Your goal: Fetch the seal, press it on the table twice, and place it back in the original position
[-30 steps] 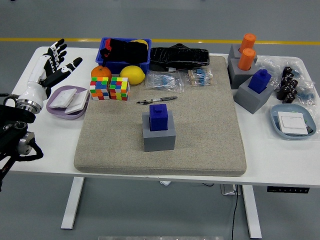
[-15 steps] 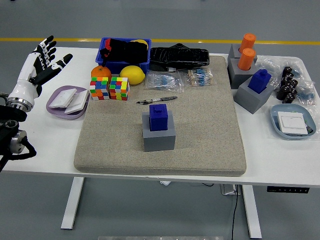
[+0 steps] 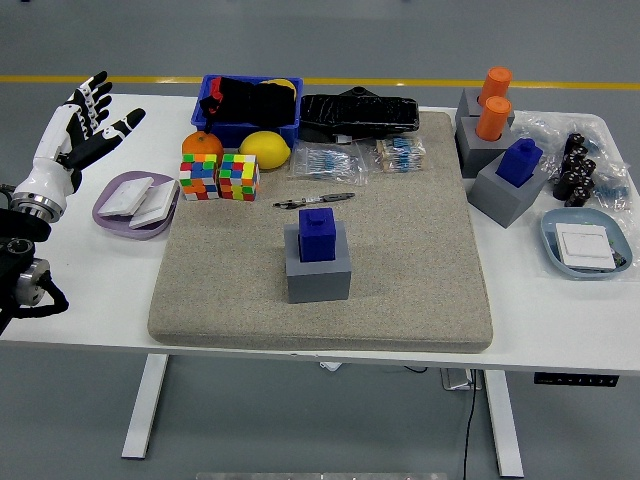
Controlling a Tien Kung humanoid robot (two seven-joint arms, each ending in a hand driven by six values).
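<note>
- Meanwhile, the left hand is hanging over the far-left corner of the white table, fingers spread wide and holding nothing.
- Compared with a second ago, that hand is sitting further left and nearer the table's edge; over the last half second it is barely shifting at all, so the withdrawal appears to be settling.
- The right arm is not showing in the head view.
- The blue seal is standing upright in its grey holder near the middle of the tan mat, well apart from the hand and unchanged across the earlier pictures.
- A pen is lying just behind the holder, with two colour cubes, an orange and a lemon beyond the mat's left corner.
- A second blue seal is sitting in another grey block at the right, beside two orange cylinders.
- Judging by how things are lying, either the stamping is already finished and the seal is back home, or the fetch is not yet beginning; these pictures alone are not settling which.
- No ink marks are showing on the mat, though they could be too faint to see.
</note>
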